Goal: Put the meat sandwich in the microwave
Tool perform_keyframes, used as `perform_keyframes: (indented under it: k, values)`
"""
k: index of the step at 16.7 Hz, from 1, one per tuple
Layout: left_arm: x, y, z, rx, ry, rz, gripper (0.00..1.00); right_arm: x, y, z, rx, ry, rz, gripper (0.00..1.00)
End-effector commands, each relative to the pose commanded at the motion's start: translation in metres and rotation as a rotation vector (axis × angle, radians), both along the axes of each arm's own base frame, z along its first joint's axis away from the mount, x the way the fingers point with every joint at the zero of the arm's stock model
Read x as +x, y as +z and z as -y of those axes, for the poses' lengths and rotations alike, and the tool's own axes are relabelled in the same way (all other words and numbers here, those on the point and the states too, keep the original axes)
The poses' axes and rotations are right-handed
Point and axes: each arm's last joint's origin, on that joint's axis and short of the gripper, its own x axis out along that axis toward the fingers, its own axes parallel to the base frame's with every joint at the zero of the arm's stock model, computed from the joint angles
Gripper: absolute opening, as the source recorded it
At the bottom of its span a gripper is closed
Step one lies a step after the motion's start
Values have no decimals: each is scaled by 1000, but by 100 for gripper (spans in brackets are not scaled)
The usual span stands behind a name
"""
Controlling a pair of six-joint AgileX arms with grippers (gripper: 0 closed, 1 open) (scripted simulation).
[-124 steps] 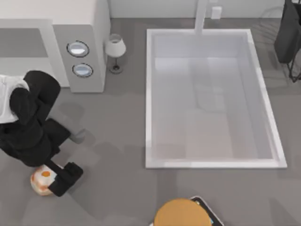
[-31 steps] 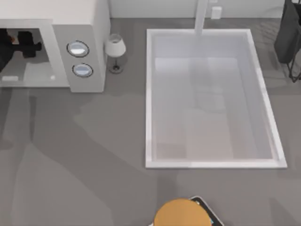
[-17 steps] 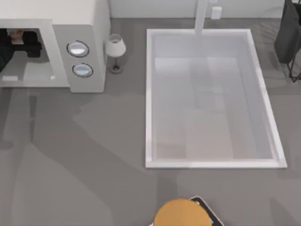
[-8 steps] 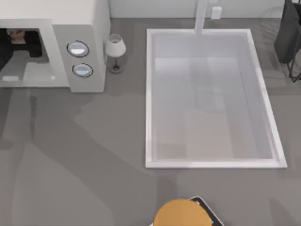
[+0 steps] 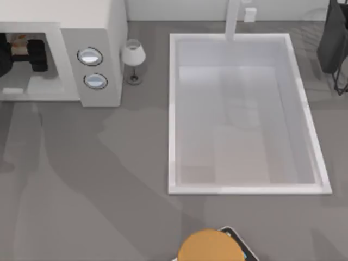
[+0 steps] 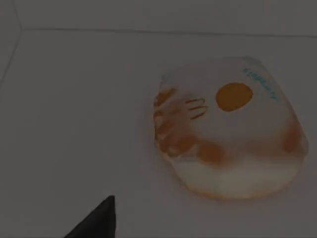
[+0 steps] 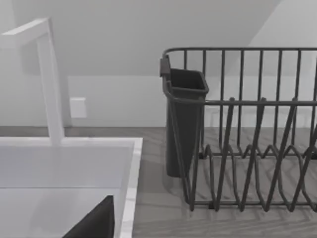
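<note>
Whitish-cream meat sandwich [image 6: 228,131] lies on grey floor of microwave [image 5: 103,32] cavity, at bench's far left corner. Our left gripper [image 5: 33,51] inside cavity, just beside sandwich; jaws apart, clear of it, we judge for release. Our right arm parked near dish rack [image 7: 247,134].

Below me the grey bench [image 5: 109,179] spreads out under soft, even light, with faint shadows across its left half. A big white sink basin [image 5: 173,109] is sunk into it to the right of centre, a white faucet [image 5: 232,19] rising at its back edge before a pale wall [image 7: 124,29] with a small white outlet plate [image 7: 78,107]. A dark wire dish rack [image 7: 247,129] with a dark cutlery holder [image 7: 184,119] stands on wood-grain surface at the far right.
</note>
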Motion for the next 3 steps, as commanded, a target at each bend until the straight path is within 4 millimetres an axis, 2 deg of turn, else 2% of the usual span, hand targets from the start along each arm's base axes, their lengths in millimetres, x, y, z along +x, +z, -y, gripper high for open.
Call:
perform_keyframes:
  k: [3]
  values:
    - [-2, 14, 0, 0, 1, 1, 100, 0, 0, 0, 0, 0, 0, 100]
